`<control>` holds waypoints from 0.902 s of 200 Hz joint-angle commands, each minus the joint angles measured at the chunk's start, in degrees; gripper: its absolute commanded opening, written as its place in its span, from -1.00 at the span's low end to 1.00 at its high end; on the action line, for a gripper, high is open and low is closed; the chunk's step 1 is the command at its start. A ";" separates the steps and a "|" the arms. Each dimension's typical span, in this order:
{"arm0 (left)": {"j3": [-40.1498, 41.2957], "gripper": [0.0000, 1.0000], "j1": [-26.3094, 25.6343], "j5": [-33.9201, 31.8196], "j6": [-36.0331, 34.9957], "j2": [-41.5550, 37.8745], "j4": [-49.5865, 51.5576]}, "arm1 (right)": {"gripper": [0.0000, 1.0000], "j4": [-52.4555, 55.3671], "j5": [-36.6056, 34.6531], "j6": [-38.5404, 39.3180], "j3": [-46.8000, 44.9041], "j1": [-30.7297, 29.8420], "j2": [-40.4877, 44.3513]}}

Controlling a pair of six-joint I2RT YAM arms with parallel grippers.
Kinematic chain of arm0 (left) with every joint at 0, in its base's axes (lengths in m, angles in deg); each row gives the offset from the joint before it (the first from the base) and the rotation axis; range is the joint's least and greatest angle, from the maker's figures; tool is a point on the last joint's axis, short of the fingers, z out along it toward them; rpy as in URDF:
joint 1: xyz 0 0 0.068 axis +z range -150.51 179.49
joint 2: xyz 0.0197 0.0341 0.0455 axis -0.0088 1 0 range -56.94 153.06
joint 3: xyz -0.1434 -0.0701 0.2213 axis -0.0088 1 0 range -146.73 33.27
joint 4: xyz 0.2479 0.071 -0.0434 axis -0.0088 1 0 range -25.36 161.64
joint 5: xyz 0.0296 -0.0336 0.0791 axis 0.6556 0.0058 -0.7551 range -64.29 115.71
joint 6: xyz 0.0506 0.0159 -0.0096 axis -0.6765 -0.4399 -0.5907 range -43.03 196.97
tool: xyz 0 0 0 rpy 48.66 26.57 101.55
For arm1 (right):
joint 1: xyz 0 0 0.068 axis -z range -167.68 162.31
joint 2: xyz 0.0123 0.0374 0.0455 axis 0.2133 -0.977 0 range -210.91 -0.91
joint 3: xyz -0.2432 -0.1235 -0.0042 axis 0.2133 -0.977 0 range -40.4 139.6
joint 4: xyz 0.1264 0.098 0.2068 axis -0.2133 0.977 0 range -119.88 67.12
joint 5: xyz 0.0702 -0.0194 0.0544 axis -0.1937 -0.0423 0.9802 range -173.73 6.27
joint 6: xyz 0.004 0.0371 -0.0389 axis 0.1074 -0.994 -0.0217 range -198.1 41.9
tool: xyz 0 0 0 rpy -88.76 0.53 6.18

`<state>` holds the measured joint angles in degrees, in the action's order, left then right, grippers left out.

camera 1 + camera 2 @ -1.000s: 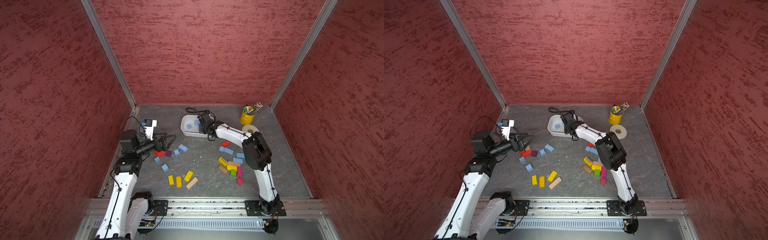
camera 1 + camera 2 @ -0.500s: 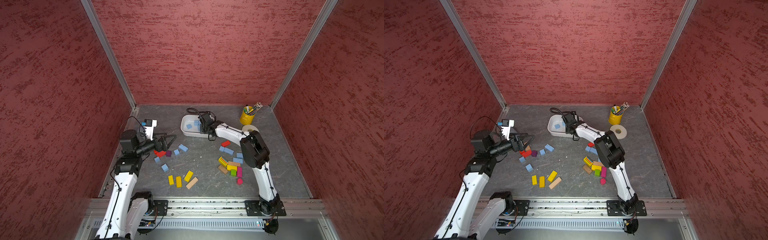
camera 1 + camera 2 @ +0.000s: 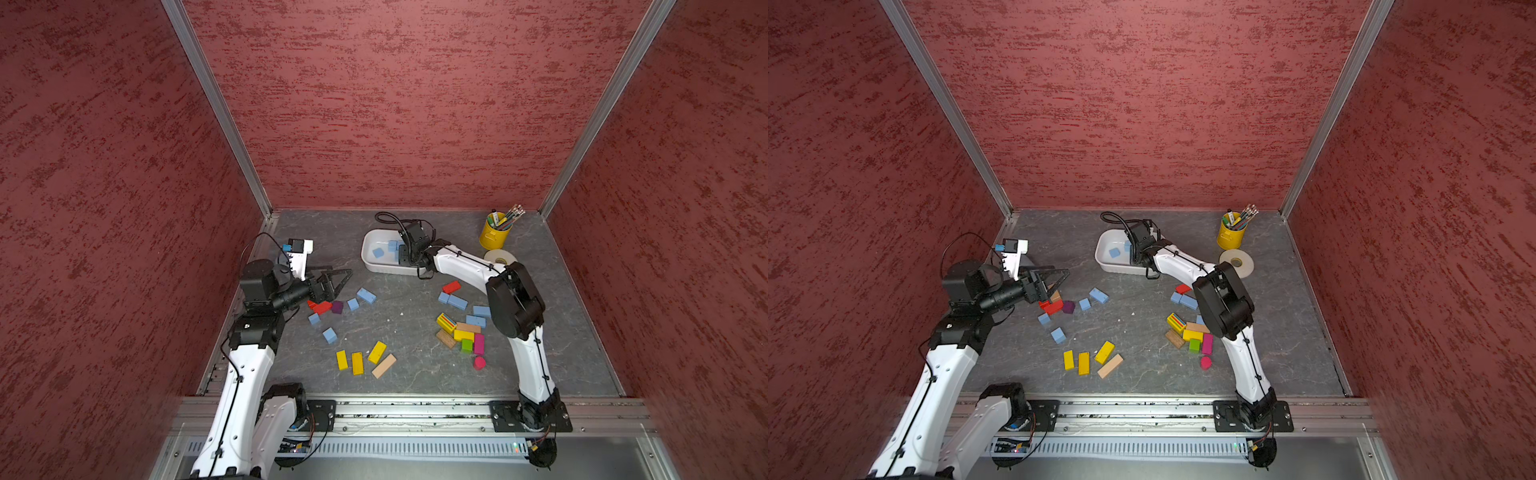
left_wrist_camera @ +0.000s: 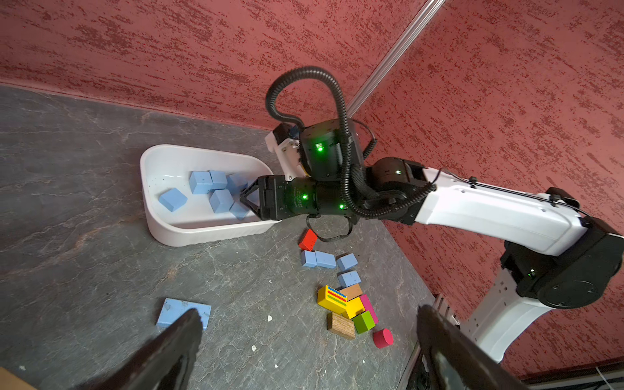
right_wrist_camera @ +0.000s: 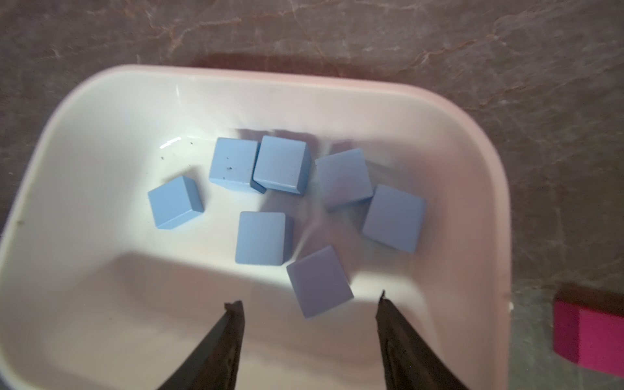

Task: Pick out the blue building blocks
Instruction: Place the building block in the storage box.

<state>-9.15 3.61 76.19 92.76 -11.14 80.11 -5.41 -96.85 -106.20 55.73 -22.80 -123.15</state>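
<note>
Since a second ago the right tool (image 5: 309, 300) has parted its jaws over the white tray (image 5: 304, 76). They stand spread with nothing pinched. We count seven blue building blocks (image 5: 261, 238) in the tray, the nearest just ahead of the tips. The left tool (image 4: 309, 314) hangs spread wide and empty above the desk (image 4: 84, 202), one finger covering a corner of a flat blue brick (image 4: 175, 312). Loose blue blocks (image 3: 366, 295) lie on the desk, others beside a red block (image 3: 451, 286), partly under the right elbow (image 3: 515, 303). A mixed heap (image 3: 461, 334), pencil cup (image 3: 492, 239) and tape roll (image 3: 492, 254) stand near.
</note>
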 commanded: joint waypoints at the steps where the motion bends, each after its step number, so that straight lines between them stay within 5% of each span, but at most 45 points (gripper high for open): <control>1: -0.31 0.99 -0.25 -0.76 -0.76 0.00 0.44 | 0.40 -4.21 2.51 0.47 -2.59 0.33 7.70; 98: -0.65 0.99 -0.16 -1.79 -1.16 0.58 1.60 | 0.90 -21.56 18.76 1.77 -26.62 -1.82 28.24; 180: -0.91 0.99 0.03 -2.90 -1.55 0.70 2.52 | 0.97 -33.01 18.25 3.05 -38.60 -13.25 32.92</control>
<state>-9.15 3.61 73.83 92.55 -10.40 81.79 -32.25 -78.54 -103.99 18.66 -33.01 -91.41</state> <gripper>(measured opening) 0.996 0.985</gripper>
